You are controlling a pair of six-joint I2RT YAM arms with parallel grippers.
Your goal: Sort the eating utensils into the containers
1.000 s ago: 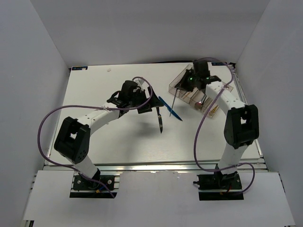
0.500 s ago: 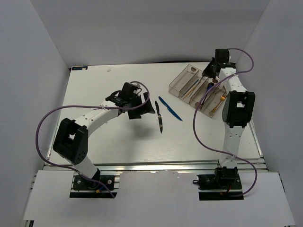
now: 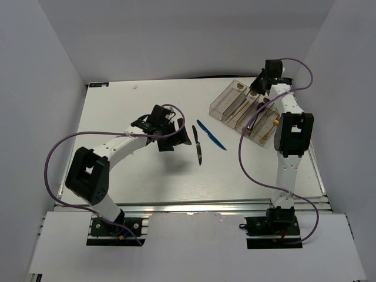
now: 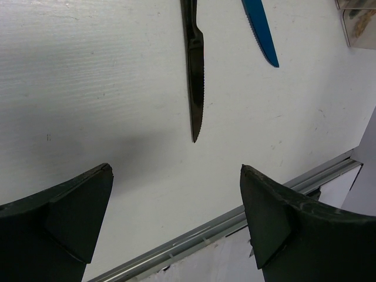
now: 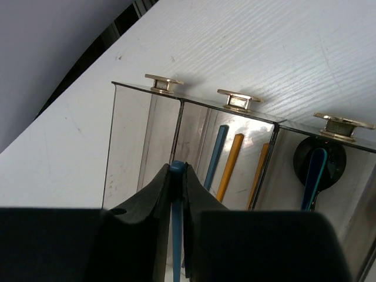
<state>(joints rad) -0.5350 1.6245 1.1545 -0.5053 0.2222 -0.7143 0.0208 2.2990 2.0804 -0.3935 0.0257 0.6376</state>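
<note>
The black knife [image 3: 198, 151] and the blue knife [image 3: 211, 135] lie side by side on the white table; both show in the left wrist view, black [image 4: 194, 70] and blue [image 4: 258, 29]. My left gripper [image 3: 176, 135] is open and empty just left of the black knife, its jaws wide apart [image 4: 175, 170]. My right gripper [image 3: 261, 88] is at the far end of the smoky tray [image 3: 218, 103], shut [image 5: 178, 176] on a thin blue-tinted utensil handle [image 5: 177, 229] over a left compartment [image 5: 126, 141]. Orange chopsticks [image 5: 228, 167] lie in the compartment beside it.
A blue handle [image 5: 214, 155] lies beside the chopsticks. A dark round utensil head on a blue handle [image 5: 317, 161] rests in the compartment to their right. A gold utensil [image 3: 269, 130] lies in the tray's right compartment. The table's metal front rail [image 4: 235, 220] is near.
My right gripper swung from the tray's left side, with the thin utensil hanging from it, to the tray's far end. My left gripper shifted slightly left, away from the black knife.
</note>
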